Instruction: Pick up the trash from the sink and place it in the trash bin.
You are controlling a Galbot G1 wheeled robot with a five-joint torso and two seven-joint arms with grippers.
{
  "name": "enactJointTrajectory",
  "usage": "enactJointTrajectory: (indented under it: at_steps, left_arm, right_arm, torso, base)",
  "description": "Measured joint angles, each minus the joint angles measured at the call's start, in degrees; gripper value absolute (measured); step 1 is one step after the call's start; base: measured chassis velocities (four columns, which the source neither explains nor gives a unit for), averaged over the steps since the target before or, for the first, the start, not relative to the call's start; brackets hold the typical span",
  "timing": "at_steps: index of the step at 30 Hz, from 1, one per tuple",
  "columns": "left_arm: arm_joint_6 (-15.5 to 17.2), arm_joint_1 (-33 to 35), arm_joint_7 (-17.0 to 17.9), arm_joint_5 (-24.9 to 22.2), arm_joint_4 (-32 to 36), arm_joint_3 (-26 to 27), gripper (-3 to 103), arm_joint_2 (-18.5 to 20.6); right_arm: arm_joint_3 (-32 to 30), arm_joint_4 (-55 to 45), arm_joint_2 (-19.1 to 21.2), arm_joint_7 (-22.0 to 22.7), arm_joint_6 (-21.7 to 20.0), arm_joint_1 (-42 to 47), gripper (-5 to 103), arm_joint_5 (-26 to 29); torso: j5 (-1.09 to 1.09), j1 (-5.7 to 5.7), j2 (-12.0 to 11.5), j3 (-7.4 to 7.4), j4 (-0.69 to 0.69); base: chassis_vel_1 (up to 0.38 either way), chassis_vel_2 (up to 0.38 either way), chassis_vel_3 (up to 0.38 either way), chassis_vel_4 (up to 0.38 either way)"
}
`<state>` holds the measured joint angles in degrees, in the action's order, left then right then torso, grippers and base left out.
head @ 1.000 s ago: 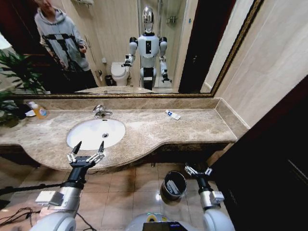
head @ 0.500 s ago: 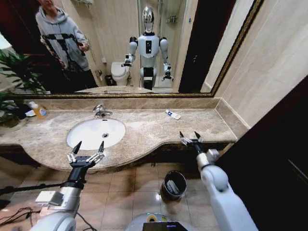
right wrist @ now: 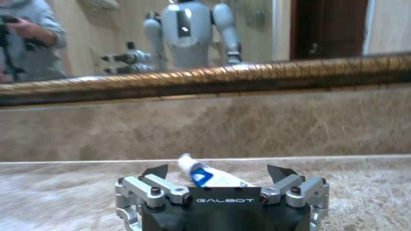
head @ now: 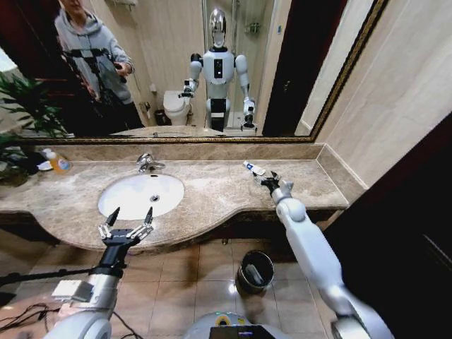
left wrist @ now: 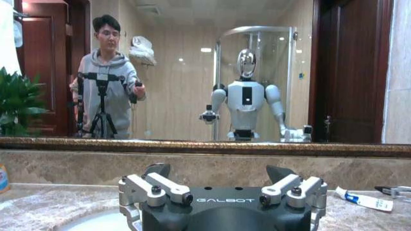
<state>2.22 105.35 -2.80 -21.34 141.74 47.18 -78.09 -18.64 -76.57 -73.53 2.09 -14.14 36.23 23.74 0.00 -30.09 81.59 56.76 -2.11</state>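
1. Head view: right end effector is extended over the marble bench, just beside a small white tube with blue marks lying near the back wall, well apart from the sink. Judged purpose: the arm is lined up to take this tube.
2. Right wrist view: the fingers stand spread on either side of the tube, nothing pinched; whether they touch it cannot be told.
3. Left end effector hovers at the front edge of the bench by the sink, fingers spread and empty, judged idle so as to leave the reach clear.
4. Trash bin stands on the floor below the bench edge, beneath the right arm; a pale item already lies inside.
5. Sink basin appears to hold no trash.
6. Surroundings: chrome faucet behind the basin, orange bottle at the far left. Neither obstructs the tube; the wall close behind it limits forward travel.
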Motion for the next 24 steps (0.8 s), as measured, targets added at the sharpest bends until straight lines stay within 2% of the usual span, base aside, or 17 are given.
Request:
enactJointTrajectory:
  at_steps: [8,10,14,19,21,24]
  left_arm:
    - [0.0,0.0,0.0,0.0,0.0,0.0,100,0.0]
    - [0.0,0.0,0.0,0.0,0.0,0.0,100,0.0]
    - [0.0,0.0,0.0,0.0,0.0,0.0,100,0.0]
    - [0.0,0.0,0.0,0.0,0.0,0.0,100,0.0]
    - [0.0,0.0,0.0,0.0,0.0,0.0,100,0.0]
    - [0.0,0.0,0.0,0.0,0.0,0.0,100,0.0]
  right_arm:
    - [0.3,12.2,-1.8,-1.3,2.4,-5.8,100,-1.0]
    - [0.3,15.7,-2.5,-1.7,3.8,-7.4,100,-3.1]
    - [0.4,19.4,-3.2,-2.2,5.1,-9.2,100,-5.2]
    - [0.0,21.6,-3.7,-2.3,5.4,-10.3,102,-5.3]
    - [-0.3,21.6,-3.5,-2.3,5.5,-10.1,99,-5.1]
    - [-1.1,21.4,-3.0,-2.5,5.6,-9.4,89,-4.5]
  torso:
    - [0.0,0.0,0.0,0.0,0.0]
    - [0.0,0.01,0.0,0.0,0.01]
    - [-0.01,0.01,0.0,-0.01,0.0]
    - [-0.01,0.01,0.0,-0.01,-0.01]
    - [0.0,0.01,0.0,-0.01,-0.01]
    - [0.0,0.01,0.0,-0.01,0.01]
  base:
    - [0.0,0.0,0.0,0.0]
    - [0.0,0.0,0.0,0.0]
    - [0.0,0.0,0.0,0.0]
    - [0.0,0.0,0.0,0.0]
    - [0.0,0.0,0.0,0.0]
    - [0.0,0.0,0.0,0.0]
